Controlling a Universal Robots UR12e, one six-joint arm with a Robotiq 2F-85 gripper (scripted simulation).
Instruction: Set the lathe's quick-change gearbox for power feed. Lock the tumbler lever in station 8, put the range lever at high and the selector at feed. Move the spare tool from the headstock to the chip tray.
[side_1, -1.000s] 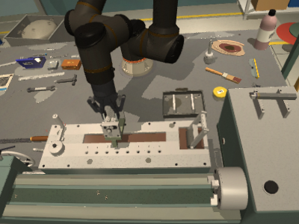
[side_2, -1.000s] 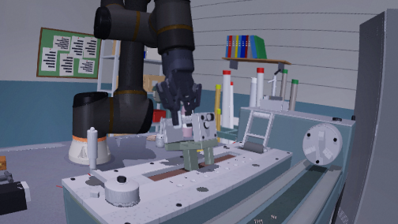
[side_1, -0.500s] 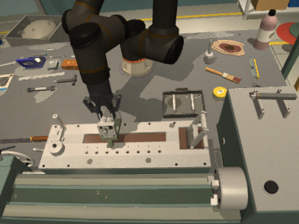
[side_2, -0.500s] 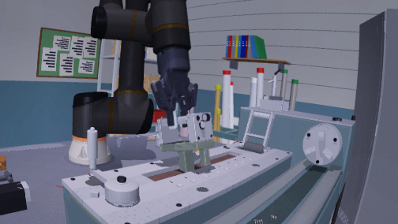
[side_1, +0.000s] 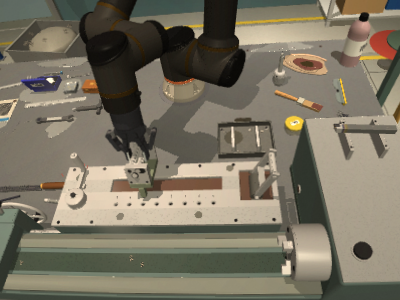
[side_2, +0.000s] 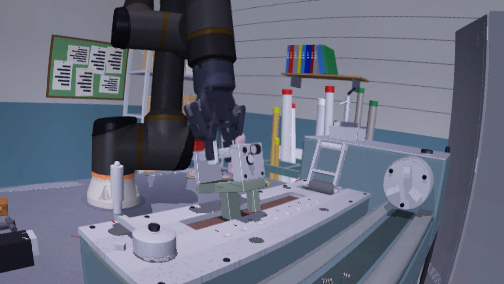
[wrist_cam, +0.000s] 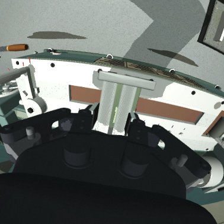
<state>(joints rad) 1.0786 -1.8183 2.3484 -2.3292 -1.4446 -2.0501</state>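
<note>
The lower part of the tumbler lever's green stem (side_1: 142, 190) is partly hidden in the brown slot (side_1: 167, 184) of the white gearbox plate (side_1: 170, 195). The tumbler lever's grey handle block (side_1: 138, 172) (side_2: 235, 165) (wrist_cam: 118, 103) stands over the left part of the slot, above a row of station holes (side_1: 160, 203). The range lever (side_1: 79, 170) (side_2: 117, 187) stands upright at the plate's left end, above a round knob (side_2: 154, 242). The selector handle (side_1: 263, 175) (side_2: 327, 160) leans over the small slot at the right end. The spare tool (side_1: 362, 132) lies on the headstock top. The chip tray (side_1: 245, 134) sits behind the plate. My gripper (side_1: 134, 150) (side_2: 220, 145) (wrist_cam: 114, 126) is closed on the tumbler lever's handle.
The grey-green headstock (side_1: 350, 200) fills the right side, with the chuck (side_1: 310, 252) facing the lathe bed (side_1: 150, 262). The robot's base (side_1: 182, 90) stands behind the gearbox. A tape measure (side_1: 293, 122), a brush (side_1: 298, 100) and a bottle (side_1: 356, 42) lie on the table beyond.
</note>
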